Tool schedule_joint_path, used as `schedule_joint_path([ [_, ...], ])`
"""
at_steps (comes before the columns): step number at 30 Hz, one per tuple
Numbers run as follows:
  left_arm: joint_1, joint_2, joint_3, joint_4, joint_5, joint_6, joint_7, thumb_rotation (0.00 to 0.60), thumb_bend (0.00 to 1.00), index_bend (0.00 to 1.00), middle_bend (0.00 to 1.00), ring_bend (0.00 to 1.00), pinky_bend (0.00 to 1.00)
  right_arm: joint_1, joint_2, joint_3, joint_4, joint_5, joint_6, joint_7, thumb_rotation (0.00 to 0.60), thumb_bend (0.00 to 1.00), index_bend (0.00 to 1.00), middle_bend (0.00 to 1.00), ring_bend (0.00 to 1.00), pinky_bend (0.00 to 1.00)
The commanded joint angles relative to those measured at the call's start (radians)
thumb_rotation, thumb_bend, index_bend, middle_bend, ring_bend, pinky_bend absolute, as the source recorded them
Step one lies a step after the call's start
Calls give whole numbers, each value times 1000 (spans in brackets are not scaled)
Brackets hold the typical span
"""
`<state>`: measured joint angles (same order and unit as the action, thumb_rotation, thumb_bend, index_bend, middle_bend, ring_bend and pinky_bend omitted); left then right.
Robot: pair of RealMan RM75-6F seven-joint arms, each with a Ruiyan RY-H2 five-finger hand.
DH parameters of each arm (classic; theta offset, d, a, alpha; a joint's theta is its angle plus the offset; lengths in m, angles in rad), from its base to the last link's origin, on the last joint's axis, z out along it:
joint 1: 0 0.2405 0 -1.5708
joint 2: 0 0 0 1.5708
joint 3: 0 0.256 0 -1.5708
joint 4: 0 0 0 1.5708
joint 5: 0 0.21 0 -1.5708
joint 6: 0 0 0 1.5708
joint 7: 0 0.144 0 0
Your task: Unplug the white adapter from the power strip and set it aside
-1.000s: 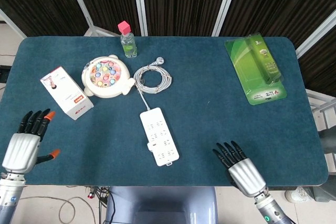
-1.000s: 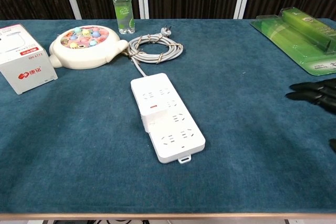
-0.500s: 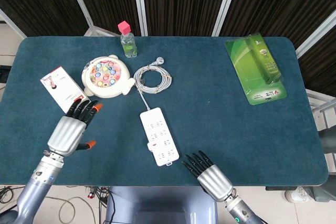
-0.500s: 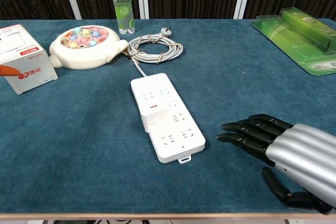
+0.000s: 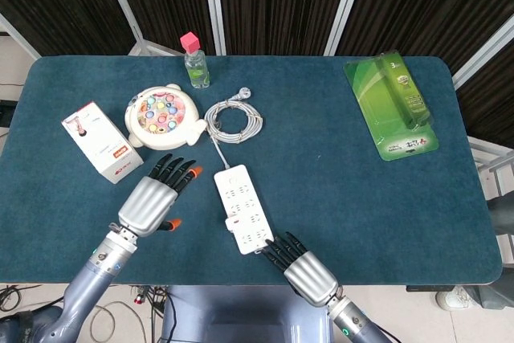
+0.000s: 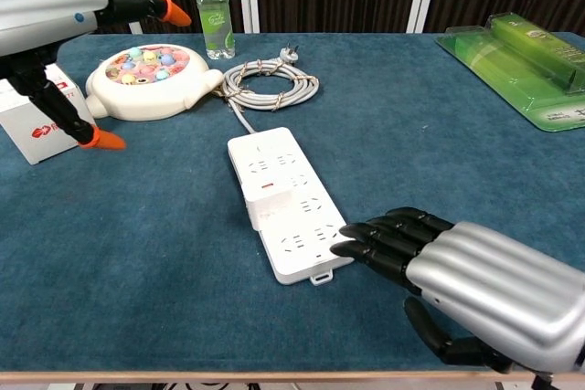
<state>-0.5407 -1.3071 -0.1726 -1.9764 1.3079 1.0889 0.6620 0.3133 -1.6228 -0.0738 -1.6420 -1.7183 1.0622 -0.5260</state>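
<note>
Dark pleated curtains with pale uprights close off the far side; in front of them a blue-carpeted worktop fills both views.

The power strip lies near the worktop's near edge, left of centre, running near-to-far. The white adapter sits plugged into its left side, about midway along. The strip's cable is coiled just beyond its far end, plug lying loose at the far side of the coil.

The left hand hovers left of the strip, fingers extended and spread with orange tips, holding nothing. The right hand sits at the near edge, fingers extended and apart, tips at the strip's near right corner; contact cannot be confirmed.

Left far area: a round toy game, a white box and a small bottle with a pink cap near the far edge. A green blister pack lies at the far right, well apart.

Bare carpet extends between the strip and the green pack, across the right half.
</note>
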Motion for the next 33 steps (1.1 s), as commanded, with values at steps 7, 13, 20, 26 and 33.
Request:
schedule_joint_path([
  [7,-66,-62,-13,7,-67,-28,59,600,32,118,72,31,0,19,-51,-5,14,27,-36,-15,600,873,0,0,0,23],
  [13,-92,-78,0,10,-103,-37,77,600,32,120,75,32,0,26,-84,-6,44,48,-45,-21,600,872,0,0,0,23],
  [20,-112,-87,13,14,-124,-36,81,600,33,121,78,33,0,38,-109,0,62,51,-37,-18,600,872,0,0,0,23],
  [26,-127,-96,18,24,-133,-29,71,600,32,122,81,33,0,50,-119,4,59,56,-36,-27,600,872,0,0,0,23],
  [33,-147,-113,29,38,-147,-39,71,600,33,126,87,32,0,57,-132,2,77,83,-52,-34,600,872,0,0,0,23],
])
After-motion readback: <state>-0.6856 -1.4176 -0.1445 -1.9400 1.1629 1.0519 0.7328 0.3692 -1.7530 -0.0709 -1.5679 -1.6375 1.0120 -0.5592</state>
